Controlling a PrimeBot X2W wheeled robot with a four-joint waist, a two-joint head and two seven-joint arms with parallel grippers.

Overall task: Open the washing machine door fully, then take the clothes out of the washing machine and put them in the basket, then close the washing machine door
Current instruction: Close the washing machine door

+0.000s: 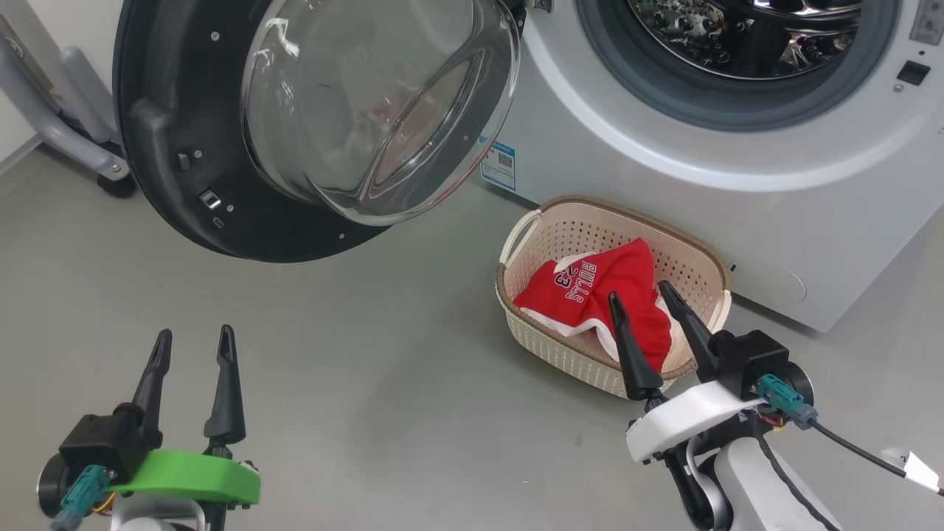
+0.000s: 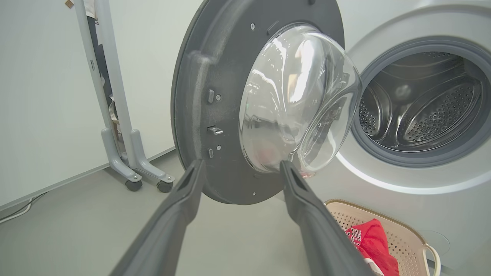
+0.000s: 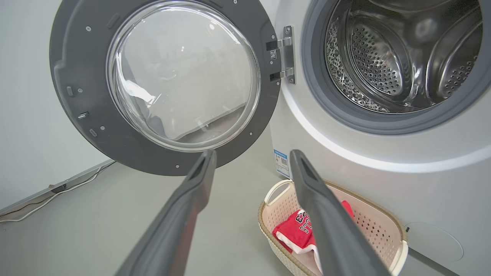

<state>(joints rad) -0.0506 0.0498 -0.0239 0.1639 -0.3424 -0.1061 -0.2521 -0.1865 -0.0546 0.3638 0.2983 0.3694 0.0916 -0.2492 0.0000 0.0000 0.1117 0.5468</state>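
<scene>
**A:** Since the washing machine door (image 1: 184, 147) hangs swung wide on its hinge, left of the opening, I'd count the first step done. Agreed?

**B:** Agreed. Its glass bowl faces out into the room, well clear of the washing machine (image 1: 664, 169).

**A:** And the clothes (image 1: 590, 295)?

**B:** A red jersey with white trim lies bunched in the basket (image 1: 571, 236), which sits on the floor (image 1: 369, 383) just in front of the machine, below the opening. The drum (image 1: 745, 37) shows only bare steel as far as the wrist views reach, though the gasket hides its lowest front part.

**A:** So the unloading looks finished. What about the pincers?

**B:** The left pincer (image 1: 194, 333) is spread wide and holds nothing. It sits well above the floor, pointing about level towards the door's inner face. The right pincer (image 1: 639, 290) is spread just as wide and is also empty, with its fingers over the near side of the basket. I can't tell whether they touch the cloth.

**A:** What's left?

**B:** By my reckoning, only shutting the door. Neither pincer is on it yet.
</scene>
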